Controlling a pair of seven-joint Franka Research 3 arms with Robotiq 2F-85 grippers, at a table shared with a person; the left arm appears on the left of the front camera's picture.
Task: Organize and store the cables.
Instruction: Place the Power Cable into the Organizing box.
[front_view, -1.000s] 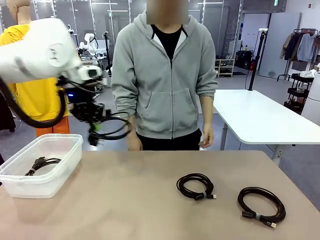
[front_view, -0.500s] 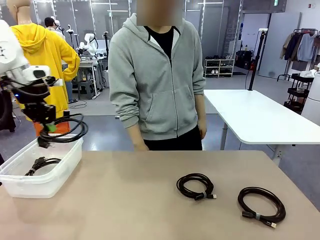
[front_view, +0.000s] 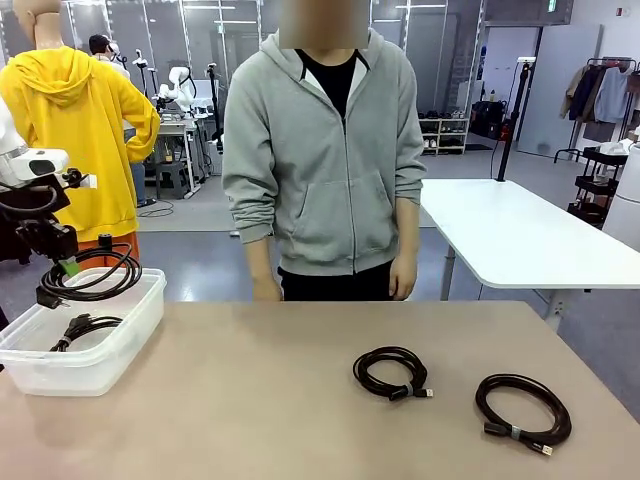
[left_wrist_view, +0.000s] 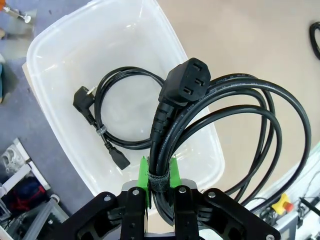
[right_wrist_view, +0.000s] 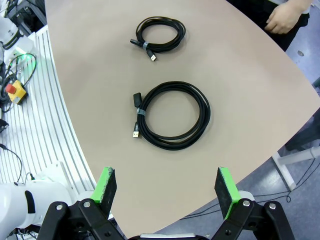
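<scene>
Gripping coiled cable (left_wrist_view: 225, 115) at its tie (left_wrist_view: 160, 181): left gripper (left_wrist_view: 159, 182), pads pinched, above clear bin (front_view: 135, 315) at left; arm cut by frame edge. Bin holds second cable (front_view: 85, 327). Right gripper (right_wrist_view: 167, 187) spread, empty, above middle cable (front_view: 392, 372) and right cable (front_view: 522, 410) on table (front_view: 250, 400).

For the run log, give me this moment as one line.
left gripper: shut on power cable, over clear bin | right gripper: open, empty | bin: one coiled cable inside | table: two coiled cables
</scene>
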